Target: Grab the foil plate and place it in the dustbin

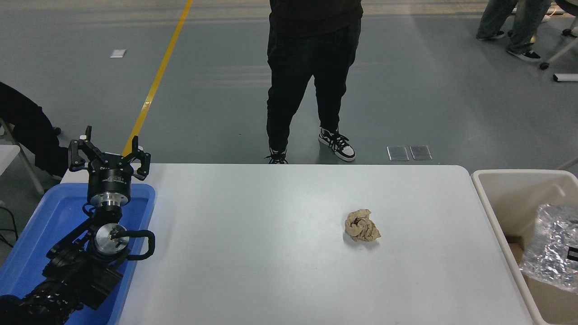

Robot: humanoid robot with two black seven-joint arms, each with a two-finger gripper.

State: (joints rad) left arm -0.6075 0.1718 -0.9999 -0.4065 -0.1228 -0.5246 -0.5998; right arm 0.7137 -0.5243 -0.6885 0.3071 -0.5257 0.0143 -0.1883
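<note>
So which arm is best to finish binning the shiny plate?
Right: the foil plate is in the dustbin at the table's right end; the left gripper is parked over the blue tray, far left.
</note>
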